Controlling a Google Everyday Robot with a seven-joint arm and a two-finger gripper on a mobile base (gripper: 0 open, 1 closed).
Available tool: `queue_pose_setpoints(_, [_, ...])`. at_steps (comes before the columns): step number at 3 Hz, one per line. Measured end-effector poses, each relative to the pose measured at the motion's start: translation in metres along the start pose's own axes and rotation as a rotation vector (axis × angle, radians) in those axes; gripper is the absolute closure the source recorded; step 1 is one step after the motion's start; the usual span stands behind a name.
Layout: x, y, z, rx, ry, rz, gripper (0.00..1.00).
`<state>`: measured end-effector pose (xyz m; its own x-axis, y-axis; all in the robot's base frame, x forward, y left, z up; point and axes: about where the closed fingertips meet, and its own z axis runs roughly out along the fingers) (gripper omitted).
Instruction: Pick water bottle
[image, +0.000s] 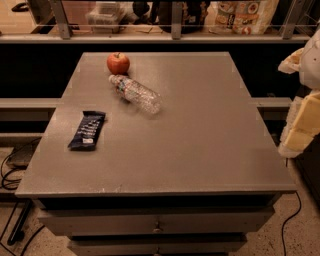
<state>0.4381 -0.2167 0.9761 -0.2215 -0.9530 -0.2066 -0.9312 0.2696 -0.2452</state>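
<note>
The water bottle is a small clear ribbed bottle lying on its side on the grey table, in the back part, just left of centre. Its pale cap points to the back left, towards a red apple just behind it. My gripper shows as a white and pale yellow shape at the right edge of the view, beside the table's right edge. It is well to the right of the bottle and not touching it.
A dark blue snack bar wrapper lies near the table's left edge, in front of the bottle. A shelf with bags and containers runs behind the table. Drawers sit below the front edge. Cables lie on the floor at left.
</note>
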Motion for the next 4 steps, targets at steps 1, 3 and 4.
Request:
queue_pose_setpoints(1, [0.0,0.0,0.0,0.0,0.0,0.0,0.0])
queue_pose_setpoints(3, [-0.017,0.014,0.001,0.013,-0.131,-0.044,0.0])
queue_pose_setpoints(4, [-0.042,0.022,0.005,0.06,-0.276,-0.051,0.0])
